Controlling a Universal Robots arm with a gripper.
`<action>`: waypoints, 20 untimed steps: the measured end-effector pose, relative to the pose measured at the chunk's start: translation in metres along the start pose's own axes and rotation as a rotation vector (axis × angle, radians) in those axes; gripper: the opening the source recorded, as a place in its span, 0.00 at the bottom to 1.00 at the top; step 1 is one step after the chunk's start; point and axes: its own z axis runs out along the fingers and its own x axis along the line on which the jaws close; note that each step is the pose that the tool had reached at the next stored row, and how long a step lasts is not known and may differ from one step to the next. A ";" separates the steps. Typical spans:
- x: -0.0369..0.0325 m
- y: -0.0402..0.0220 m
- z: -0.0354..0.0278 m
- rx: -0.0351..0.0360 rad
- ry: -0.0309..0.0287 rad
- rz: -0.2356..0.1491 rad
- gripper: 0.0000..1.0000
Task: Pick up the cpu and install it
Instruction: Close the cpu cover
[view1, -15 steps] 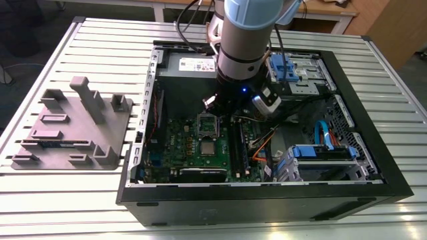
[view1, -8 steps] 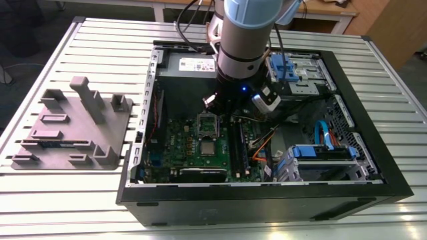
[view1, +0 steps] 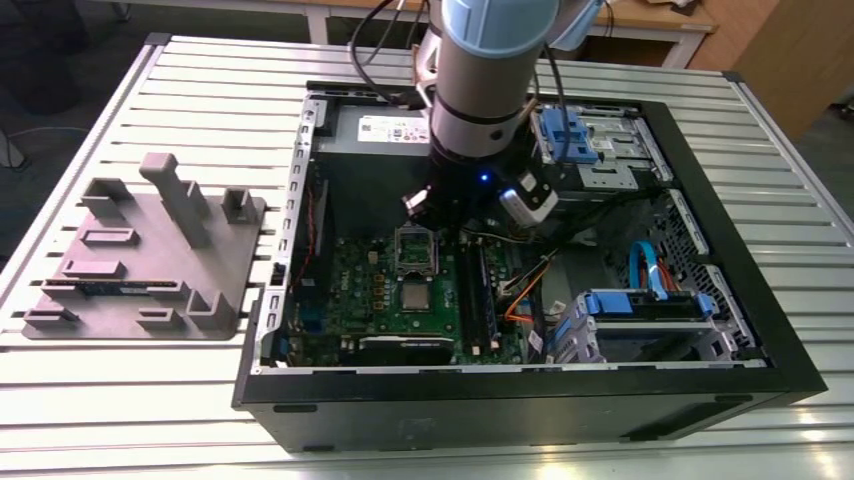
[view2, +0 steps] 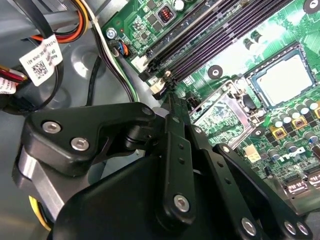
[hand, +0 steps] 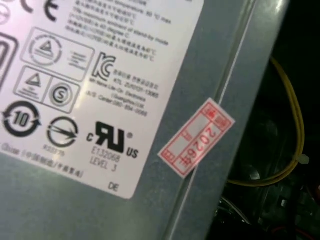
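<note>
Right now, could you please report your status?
Black gripper over green motherboard. Silvery square cpu flat beside hollow metal frame, apart from gripper. Nothing on it.

A robotics workshop: an open computer case (view1: 507, 410) on a slatted metal bench (view1: 174, 400).

Silver-grey arm (view1: 470, 95), pale blue cap (view1: 501, 22), black cables (view1: 363, 45), black-linked end effector (view2: 169, 106), silver screws (view2: 80, 144)
</note>
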 end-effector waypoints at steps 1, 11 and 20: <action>0.0004 0.0002 0.0000 0.0001 -0.0001 0.000 0.10; 0.0007 0.0004 -0.0038 0.0001 -0.0001 0.000 0.10; -0.0012 0.0014 -0.0037 0.0000 -0.0001 0.000 0.10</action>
